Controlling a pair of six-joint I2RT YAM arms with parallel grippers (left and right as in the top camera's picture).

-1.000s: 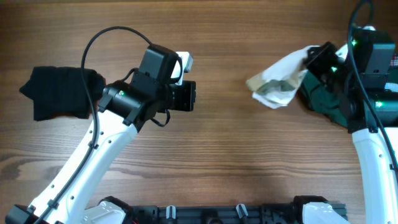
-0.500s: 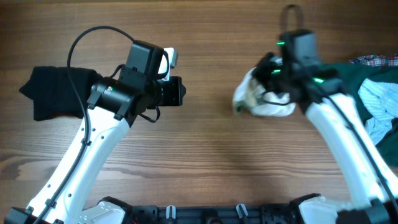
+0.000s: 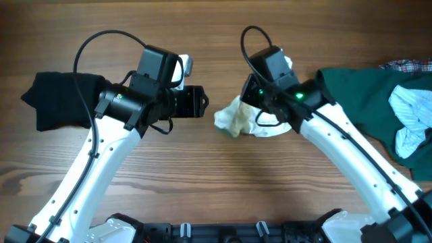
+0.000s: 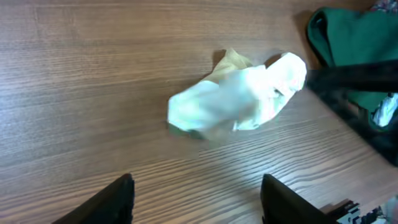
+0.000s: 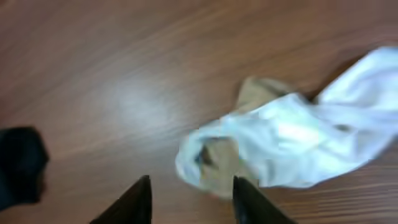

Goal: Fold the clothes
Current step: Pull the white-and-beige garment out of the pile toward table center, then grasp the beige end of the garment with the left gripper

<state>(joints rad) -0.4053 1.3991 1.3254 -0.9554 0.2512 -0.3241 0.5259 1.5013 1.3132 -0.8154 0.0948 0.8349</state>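
Lying crumpled mid-frame, the cream garment [image 3: 236, 120] is not yet folded; left tool [image 4: 202, 205] and right tool [image 5: 189, 205] both gape, empty.

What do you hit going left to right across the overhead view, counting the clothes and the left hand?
black garment -> left hand -> cream-white garment -> dark green garment -> pale blue striped garment

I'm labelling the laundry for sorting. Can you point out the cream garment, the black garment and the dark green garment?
cream garment [image 3: 235, 120], overhead view, on its crumpled middle.
black garment [image 3: 57, 101], overhead view, on its flat centre.
dark green garment [image 3: 364, 94], overhead view, on its broad left part.
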